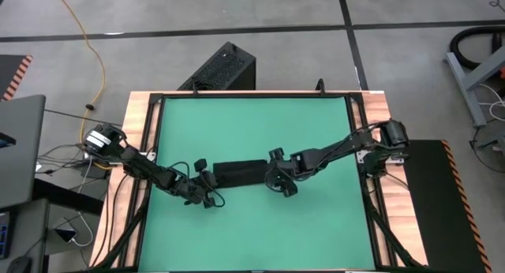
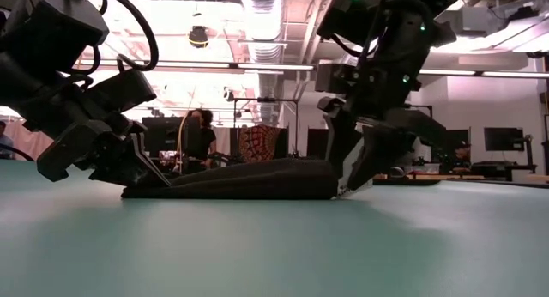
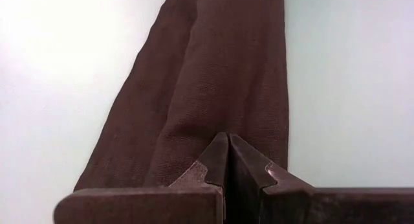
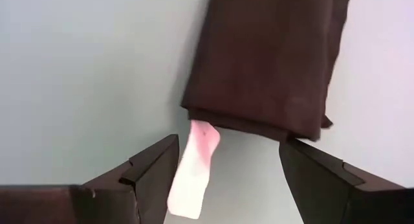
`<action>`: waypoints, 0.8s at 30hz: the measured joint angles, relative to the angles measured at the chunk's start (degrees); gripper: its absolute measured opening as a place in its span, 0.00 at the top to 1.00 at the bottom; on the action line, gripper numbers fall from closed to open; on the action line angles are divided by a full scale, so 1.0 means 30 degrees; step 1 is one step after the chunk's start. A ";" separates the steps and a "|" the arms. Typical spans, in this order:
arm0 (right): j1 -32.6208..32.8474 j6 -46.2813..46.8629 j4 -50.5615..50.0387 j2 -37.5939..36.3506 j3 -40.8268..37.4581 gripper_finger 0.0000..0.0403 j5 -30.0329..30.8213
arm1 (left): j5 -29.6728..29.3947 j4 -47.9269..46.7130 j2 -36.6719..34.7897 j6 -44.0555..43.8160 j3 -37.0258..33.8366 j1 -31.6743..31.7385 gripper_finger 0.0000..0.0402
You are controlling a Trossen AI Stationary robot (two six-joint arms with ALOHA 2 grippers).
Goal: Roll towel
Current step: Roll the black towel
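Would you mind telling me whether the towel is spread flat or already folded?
Folded: the towel lies as a narrow layered strip on the green table, stacked edges showing at its end.

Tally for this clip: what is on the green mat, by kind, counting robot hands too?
Towel: 1, black, folded into a strip
White tag: 1
Robot hands: 2, left hand shut on the towel, right hand open at the tag end
Total: 4
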 joint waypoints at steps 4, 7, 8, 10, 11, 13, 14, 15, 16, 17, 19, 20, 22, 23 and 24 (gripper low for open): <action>0.0272 -0.0372 0.0031 0.0000 0.0000 0.28 0.0008 | 0.0004 0.0000 0.0000 -0.0007 0.0000 0.0000 1.00; 0.0390 -0.0436 -0.0257 -0.0247 0.0000 0.28 0.0445 | 0.0004 0.0000 0.0000 -0.0004 0.0000 0.0000 1.00; 0.0390 -0.0431 -0.0512 -0.0388 0.0012 0.28 0.0771 | 0.0000 0.0000 0.0000 0.0000 0.0000 0.0000 1.00; 0.0365 -0.0363 -0.1279 -0.0805 0.0015 0.28 0.1335 | 0.0004 0.0006 0.0000 0.0000 0.0000 0.0000 1.00; 0.0325 -0.0375 -0.1445 -0.1058 0.0015 0.28 0.1451 | -0.0003 0.0000 0.0000 0.0000 0.0000 0.0000 1.00; 0.0182 -0.0437 -0.1200 -0.1666 0.0015 0.28 0.1451 | 0.0004 0.0042 0.0000 0.0045 -0.0007 0.0000 1.00; 0.0160 -0.0483 -0.0788 -0.1924 0.0015 0.28 0.1456 | -0.0002 0.0100 0.0007 0.0089 -0.0007 0.0000 1.00; 0.0060 -0.0715 -0.0268 -0.2168 0.0021 0.28 0.1443 | -0.0007 0.0223 0.0007 0.0216 -0.0007 0.0000 1.00; 0.0037 -0.1122 0.0004 -0.2402 0.0061 0.28 0.1343 | -0.0013 0.0442 -0.0031 0.0460 -0.0017 0.0000 1.00; 0.0067 -0.1817 -0.0055 -0.2643 0.0111 0.28 0.0837 | -0.0001 0.0592 -0.0118 0.0847 -0.0029 0.0000 1.00; 0.0403 -0.2959 0.0169 -0.3158 0.0272 0.28 -0.0099 | 0.0380 0.0903 -0.0390 0.1504 -0.0044 -0.0009 1.00; 0.0588 -0.3244 0.0883 -0.3365 0.0330 0.28 -0.0393 | 0.0683 0.1005 -0.0599 0.1808 -0.0051 -0.0036 1.00; 0.0917 -0.3540 0.1929 -0.3606 0.0393 0.28 -0.1181 | 0.0745 0.1073 -0.1177 0.2192 -0.0051 -0.0046 1.00; 0.1025 -0.3754 0.2176 -0.3539 0.0393 0.28 -0.1554 | 0.0767 0.1071 -0.1463 0.2360 -0.0044 -0.0044 1.00; 0.1162 -0.4014 0.2466 -0.3337 0.0393 0.28 -0.1826 | 0.0828 0.0993 -0.1701 0.2530 -0.0047 -0.0044 1.00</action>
